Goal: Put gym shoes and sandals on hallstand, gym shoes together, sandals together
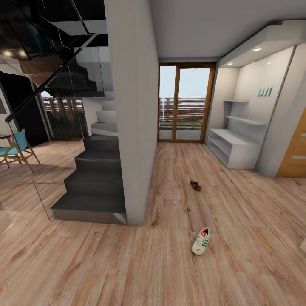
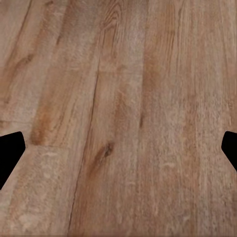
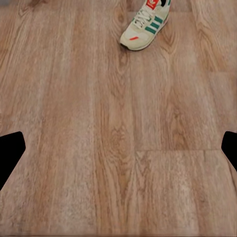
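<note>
Best to roll toward the gym shoe lying on the corridor floor, well short of the hallstand; sandal between them. Both grippers spread wide, empty, aimed down at planks, probably held low; shoe ahead of the right one.

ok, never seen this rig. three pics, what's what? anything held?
These are simulator renders from a wheeled robot with two arms. The large picture is from its head camera, looking down a corridor: one gym shoe and one sandal lie on the wood floor, and the white shoe rack stands at the far right. The other two pictures come from cameras by each arm's tool, both aimed at the floor. The right tool sees the gym shoe ahead; the left tool sees bare planks. Both tools are open, holding nothing.
</note>
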You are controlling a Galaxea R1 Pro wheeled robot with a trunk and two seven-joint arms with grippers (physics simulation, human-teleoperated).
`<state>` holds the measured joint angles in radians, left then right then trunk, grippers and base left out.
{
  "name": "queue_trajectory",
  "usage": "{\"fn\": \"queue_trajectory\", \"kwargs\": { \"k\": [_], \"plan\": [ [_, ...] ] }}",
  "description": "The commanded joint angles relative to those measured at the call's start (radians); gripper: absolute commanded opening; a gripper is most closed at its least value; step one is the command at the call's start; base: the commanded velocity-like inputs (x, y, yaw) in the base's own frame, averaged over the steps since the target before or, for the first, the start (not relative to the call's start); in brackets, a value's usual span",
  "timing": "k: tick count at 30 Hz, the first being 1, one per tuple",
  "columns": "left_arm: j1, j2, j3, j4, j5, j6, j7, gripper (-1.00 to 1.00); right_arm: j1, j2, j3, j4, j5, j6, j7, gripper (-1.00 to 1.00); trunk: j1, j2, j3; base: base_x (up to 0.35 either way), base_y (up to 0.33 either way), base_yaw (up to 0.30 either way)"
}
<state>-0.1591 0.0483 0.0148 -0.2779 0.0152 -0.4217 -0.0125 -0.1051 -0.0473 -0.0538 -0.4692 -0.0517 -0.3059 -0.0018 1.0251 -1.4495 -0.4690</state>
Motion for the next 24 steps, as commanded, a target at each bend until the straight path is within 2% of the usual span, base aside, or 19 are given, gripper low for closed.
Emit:
{"fn": "queue_trajectory", "kwargs": {
  "k": [1,7,16,24],
  "plan": [
    [0.0,0.002,0.001,0.001,0.001,-0.003,-0.001,1.0,-0.001,0.0,0.001,0.001,-0.006,-0.003,0.001,1.0,0.0,-0.001,-0.001,0.0,0.0,0.0],
    [0.002,0.016,0.002,0.0,0.003,-0.003,-0.001,1.0,-0.001,0.001,0.004,0.004,-0.003,-0.004,0.005,1.0,0.0,-0.001,-0.001,0.0,0.0,0.0],
    [0.003,0.018,0.002,0.0,0.001,-0.003,-0.001,1.0,-0.001,0.002,0.008,0.006,0.002,-0.005,0.007,1.0,0.0,-0.001,-0.001,0.016,-0.006,0.0],
    [0.002,0.018,0.002,0.0,0.001,-0.003,0.0,1.0,-0.001,0.001,0.008,0.001,0.004,-0.005,0.008,1.0,0.0,-0.001,-0.001,0.17,-0.147,0.0]
  ]
}}
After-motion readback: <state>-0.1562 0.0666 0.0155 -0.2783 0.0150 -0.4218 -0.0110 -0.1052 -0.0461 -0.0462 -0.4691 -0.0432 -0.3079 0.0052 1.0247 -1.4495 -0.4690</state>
